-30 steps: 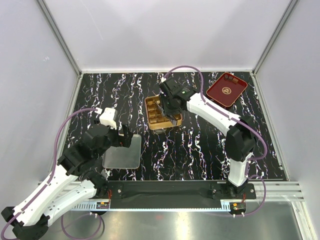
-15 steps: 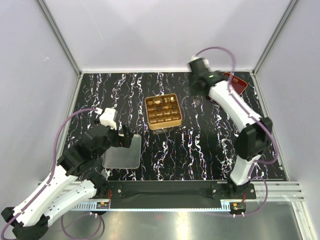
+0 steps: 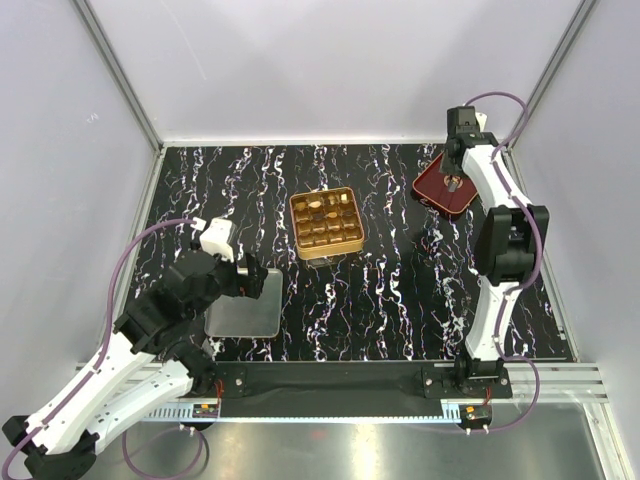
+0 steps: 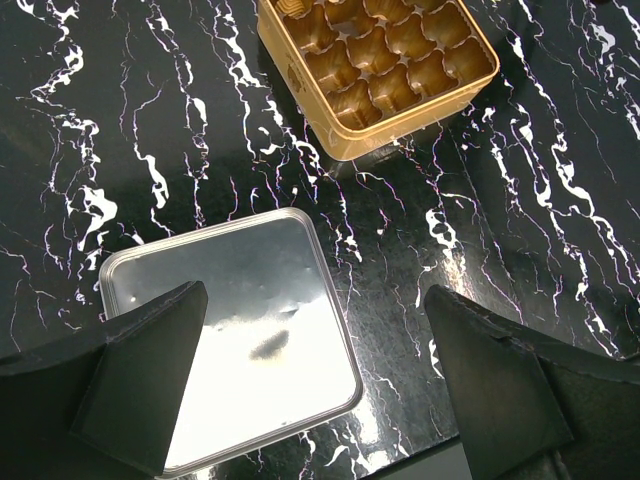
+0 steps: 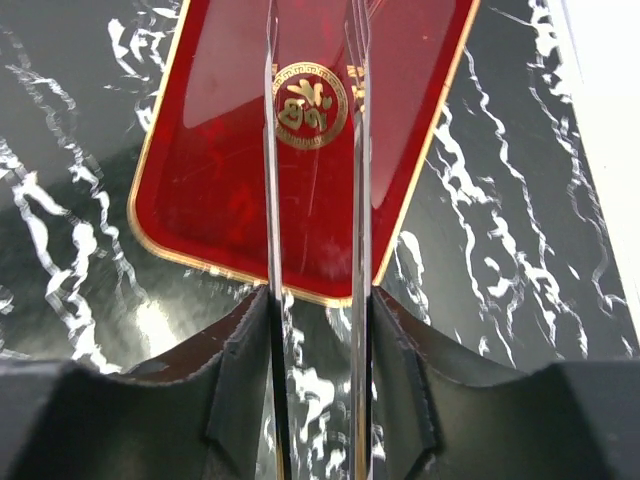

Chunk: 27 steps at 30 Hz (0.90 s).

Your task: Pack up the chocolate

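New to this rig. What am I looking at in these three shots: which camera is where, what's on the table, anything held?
Two robot arms are bolted at the near edge of a black marbled table. The wide picture comes from a fixed camera above and behind them; the other two come from a camera on each wrist, looking past that arm's own fingers. On the table: a gold tin with a grid of cups, a few chocolate pieces in its far rows; a flat silver square, perhaps its lid; and a dark red tray at the far right. The left gripper hangs wide open above the silver square, empty. The right gripper is over the red tray, pinching what look like thin metal tweezers, tips apart, nothing between them.
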Each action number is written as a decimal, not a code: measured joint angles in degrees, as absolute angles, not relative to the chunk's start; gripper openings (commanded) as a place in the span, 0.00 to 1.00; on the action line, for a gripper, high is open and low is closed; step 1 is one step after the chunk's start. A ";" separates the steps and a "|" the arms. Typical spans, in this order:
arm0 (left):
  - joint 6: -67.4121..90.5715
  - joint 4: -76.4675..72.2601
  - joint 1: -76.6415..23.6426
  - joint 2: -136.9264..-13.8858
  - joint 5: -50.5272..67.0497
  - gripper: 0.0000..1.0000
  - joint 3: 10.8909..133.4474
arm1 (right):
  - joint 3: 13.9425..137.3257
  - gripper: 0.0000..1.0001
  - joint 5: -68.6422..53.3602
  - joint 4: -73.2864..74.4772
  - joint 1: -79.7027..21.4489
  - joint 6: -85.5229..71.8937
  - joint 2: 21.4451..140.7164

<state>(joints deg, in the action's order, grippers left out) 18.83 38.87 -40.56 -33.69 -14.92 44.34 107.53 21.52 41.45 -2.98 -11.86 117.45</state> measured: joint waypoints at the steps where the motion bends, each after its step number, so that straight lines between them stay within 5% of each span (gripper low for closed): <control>1: 18.83 38.87 -40.62 -33.69 -14.92 0.99 44.34 | 107.61 0.45 21.30 40.88 -2.74 -11.53 118.39; 27: 18.83 38.87 -41.15 -33.87 -14.76 0.99 44.31 | 114.04 0.43 12.36 30.48 -0.30 1.56 128.53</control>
